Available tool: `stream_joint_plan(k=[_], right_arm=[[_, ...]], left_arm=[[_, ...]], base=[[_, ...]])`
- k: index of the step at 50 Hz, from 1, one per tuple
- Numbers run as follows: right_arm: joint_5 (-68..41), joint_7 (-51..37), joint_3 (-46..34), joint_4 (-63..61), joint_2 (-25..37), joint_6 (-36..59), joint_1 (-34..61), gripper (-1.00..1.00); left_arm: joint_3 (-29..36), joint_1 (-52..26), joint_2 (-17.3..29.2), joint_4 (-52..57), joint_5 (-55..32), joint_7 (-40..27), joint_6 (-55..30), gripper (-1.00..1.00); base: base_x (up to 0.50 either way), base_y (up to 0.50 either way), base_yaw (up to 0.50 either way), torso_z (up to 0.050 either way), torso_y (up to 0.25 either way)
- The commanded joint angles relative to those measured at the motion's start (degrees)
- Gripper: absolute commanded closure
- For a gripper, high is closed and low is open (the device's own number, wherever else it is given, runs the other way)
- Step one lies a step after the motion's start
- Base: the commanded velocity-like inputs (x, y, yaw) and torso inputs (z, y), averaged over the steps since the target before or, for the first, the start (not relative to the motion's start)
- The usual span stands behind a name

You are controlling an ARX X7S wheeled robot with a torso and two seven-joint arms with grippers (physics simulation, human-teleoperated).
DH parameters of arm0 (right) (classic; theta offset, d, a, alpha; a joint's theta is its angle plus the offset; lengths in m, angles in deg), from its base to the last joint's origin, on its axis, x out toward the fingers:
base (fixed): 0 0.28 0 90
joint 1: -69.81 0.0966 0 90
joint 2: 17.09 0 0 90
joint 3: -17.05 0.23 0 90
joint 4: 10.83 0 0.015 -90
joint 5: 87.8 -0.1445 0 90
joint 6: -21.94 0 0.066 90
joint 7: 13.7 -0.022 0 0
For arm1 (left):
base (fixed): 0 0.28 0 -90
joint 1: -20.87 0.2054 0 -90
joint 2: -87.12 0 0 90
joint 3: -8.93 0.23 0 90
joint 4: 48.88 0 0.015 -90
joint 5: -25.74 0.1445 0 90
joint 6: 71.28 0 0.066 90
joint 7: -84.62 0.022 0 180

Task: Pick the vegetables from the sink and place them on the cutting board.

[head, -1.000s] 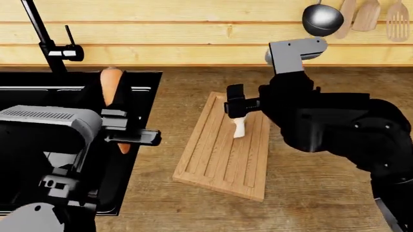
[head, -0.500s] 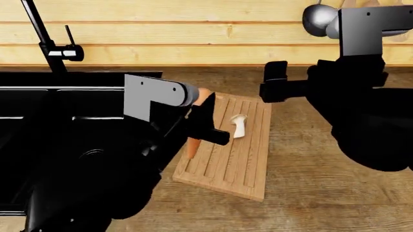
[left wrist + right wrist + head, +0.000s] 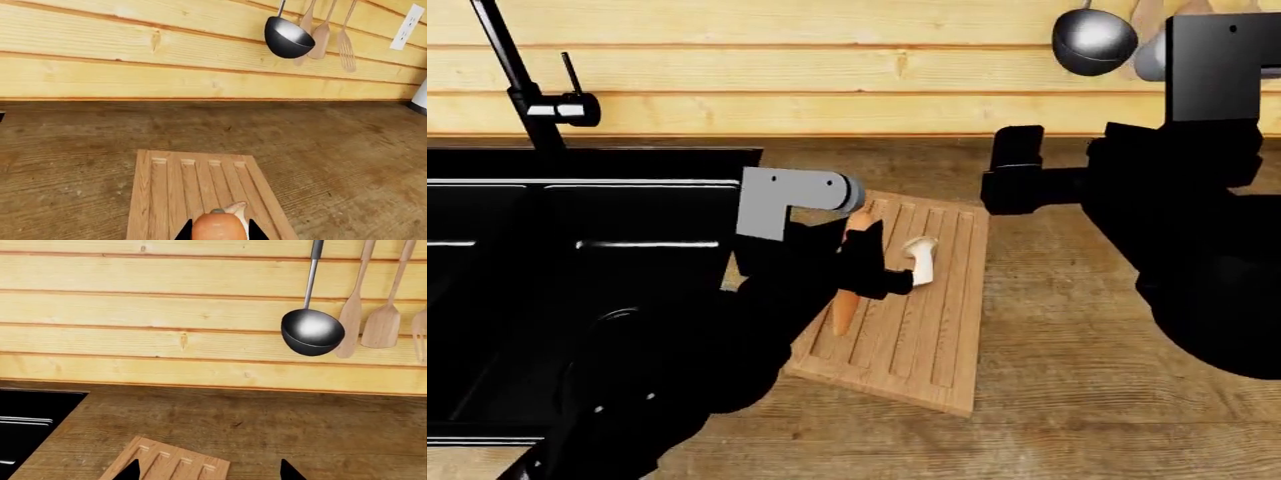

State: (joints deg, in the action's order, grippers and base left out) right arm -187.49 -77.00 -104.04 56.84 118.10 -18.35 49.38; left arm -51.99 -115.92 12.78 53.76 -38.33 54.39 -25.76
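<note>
The carrot (image 3: 847,285) is held by the left claw (image 3: 874,262) above the cutting board (image 3: 941,330). The mushroom (image 3: 921,260) lies on it at 1 o'clock. The right claw (image 3: 1014,180) is spread wide, empty.

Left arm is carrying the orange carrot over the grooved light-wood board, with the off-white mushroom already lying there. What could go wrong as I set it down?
1. The left gripper holds the slim orange carrot right beside the off-white mushroom; lowering here may knock it.
2. The carrot hangs near the edge of the light-wood cutting board next to the black sink, so it might roll off.
3. The left arm hides much of that edge in the head view.
</note>
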Motion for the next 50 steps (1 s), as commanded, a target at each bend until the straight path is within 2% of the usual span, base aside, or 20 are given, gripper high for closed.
stream_joint_plan(k=[1,15,16,41,50], right_arm=[[-0.12,-0.35,-0.03,-0.31,0.07,-0.25,-0.17,-1.00],[0.58,0.22,-0.46,0.16,-0.25,-0.57,-0.77,-1.00],[0.63,0.28,-0.48,0.24,-0.26,-0.62,-0.83,-1.00],[0.64,0.42,-0.73,0.18,-0.23,-0.98,-1.13,-1.00],[-0.47,0.32,1.64,-2.58,2.17,-2.69,-2.02,-1.00]], left_arm=[[0.72,0.69,-0.21,-3.05,0.72,0.16,0.85,1.00],[1.67,1.44,0.10,-2.86,1.51,0.51,1.49,1.00],[1.78,1.48,0.14,-2.82,1.63,0.57,1.55,-1.00],[1.29,1.13,0.96,-0.57,0.51,-1.00,1.52,-1.00],[-6.01,-2.92,5.20,14.28,-4.84,-9.40,1.16,-1.00]], base=[[0.00,0.00,0.00,0.000,0.000],[0.00,0.00,0.00,0.000,0.000],[0.00,0.00,0.00,0.000,0.000],[0.00,0.00,0.00,0.000,0.000],[0.00,0.00,0.00,0.000,0.000]])
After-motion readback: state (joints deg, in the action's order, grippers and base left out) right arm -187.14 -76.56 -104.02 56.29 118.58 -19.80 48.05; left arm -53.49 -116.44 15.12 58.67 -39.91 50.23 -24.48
